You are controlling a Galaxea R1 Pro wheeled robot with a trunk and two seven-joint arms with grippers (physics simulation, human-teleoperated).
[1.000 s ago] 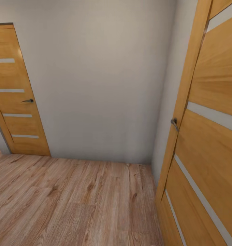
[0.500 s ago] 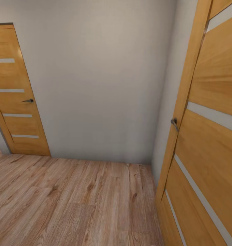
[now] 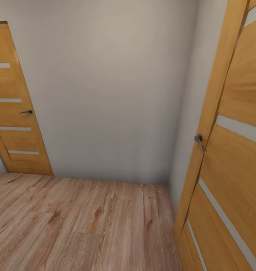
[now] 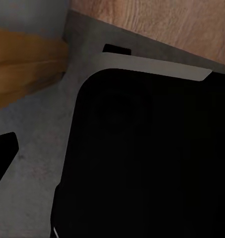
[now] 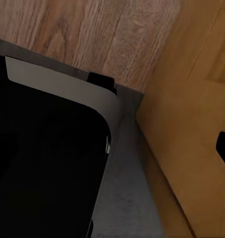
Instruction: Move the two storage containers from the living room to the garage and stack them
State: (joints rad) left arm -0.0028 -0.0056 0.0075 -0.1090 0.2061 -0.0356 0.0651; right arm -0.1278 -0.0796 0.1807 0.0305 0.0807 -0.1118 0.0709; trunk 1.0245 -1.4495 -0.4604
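**Hallway corner, 2 doors**

Where the wood-plank floor [image 3: 79, 226] meets the plain wall [image 3: 109, 90], open planks run between a closed striped door [image 3: 13, 113] at left and a near door [image 3: 233, 158] crowding the right edge. Both claws' states: cannot tell. Containers' whereabouts: cannot tell.

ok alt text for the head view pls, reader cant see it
A bare hallway corner: a plain pale wall above a light wood-plank floor. A wooden door with pale stripes stands at far left, and a matching door fills the near right edge.
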